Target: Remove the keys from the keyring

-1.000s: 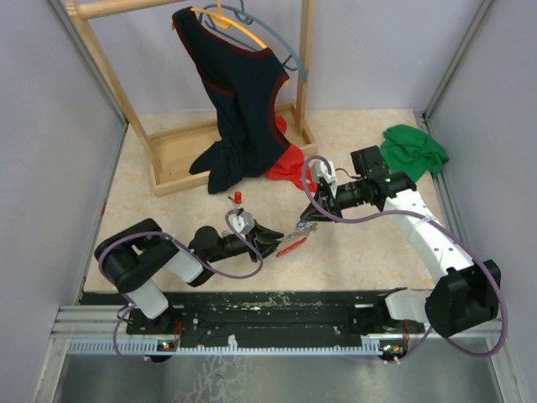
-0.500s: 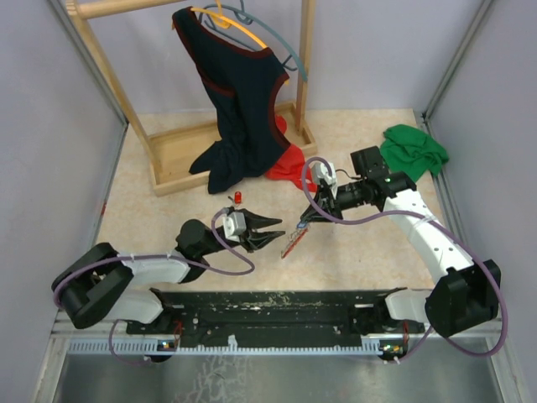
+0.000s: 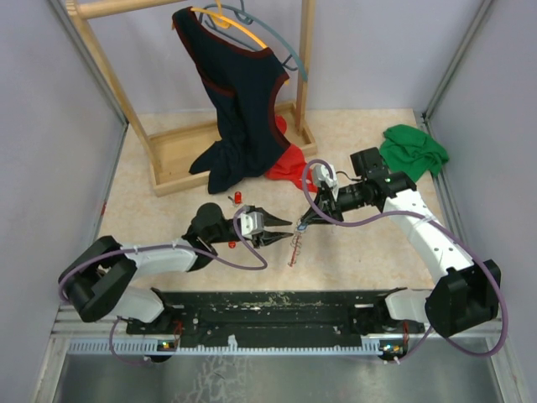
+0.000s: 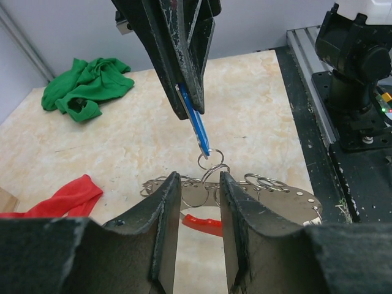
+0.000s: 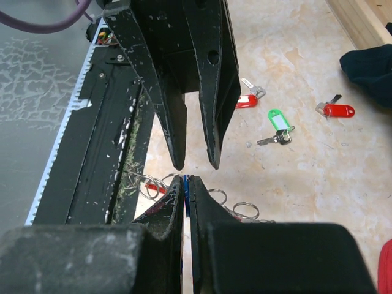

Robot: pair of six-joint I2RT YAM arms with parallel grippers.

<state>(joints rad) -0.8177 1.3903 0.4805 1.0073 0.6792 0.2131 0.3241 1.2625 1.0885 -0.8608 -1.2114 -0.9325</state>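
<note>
The keyring point(image 3: 293, 248) hangs just beside the left end effector point(image 3: 284, 228) in the top view. The left wrist view shows that end effector open just short of the keyring's rings, below the blue key point(image 4: 197, 125); it should close on one ring only. In the right wrist view the right end effector point(image 5: 186, 180) pinches that key.

The surface point(image 3: 369, 252) is seen steeply from above, behind the arms point(image 3: 436, 243). Each wrist view is taken close along its own fingers point(image 4: 164, 233), facing the other arm; the keyring point(image 3: 294, 250) is shared by all three.
</note>
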